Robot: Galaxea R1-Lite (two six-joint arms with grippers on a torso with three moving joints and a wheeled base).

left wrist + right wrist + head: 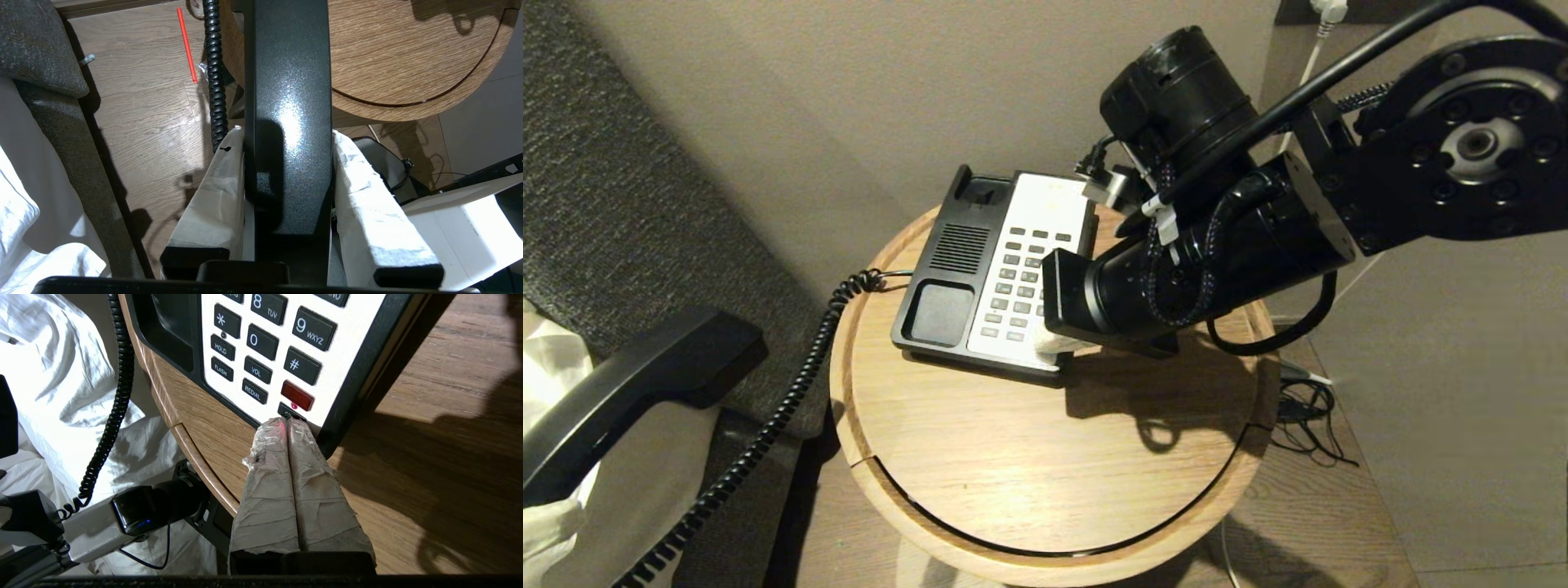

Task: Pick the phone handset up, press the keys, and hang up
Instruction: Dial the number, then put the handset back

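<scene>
The black phone handset [637, 384] is lifted off the base and held out past the table's left edge. My left gripper [288, 134] is shut on the handset [288, 102], its white-wrapped fingers [216, 183] pressing both sides. Its black coiled cord [768, 425] runs back to the phone base [947, 269] on the round wooden table [1045, 441]. The keys [1017, 286] sit in rows on the white faceplate. My right gripper [288, 422] is shut, and its tips rest on the lowest dark key [288, 412], just below a red key [297, 395].
A grey upholstered chair [613, 180] and white cloth [547, 367] lie left of the table. Loose cables [1307, 416] lie on the floor at the table's right. A red straw [186, 45] lies on the wooden floor. A beige wall stands behind the phone.
</scene>
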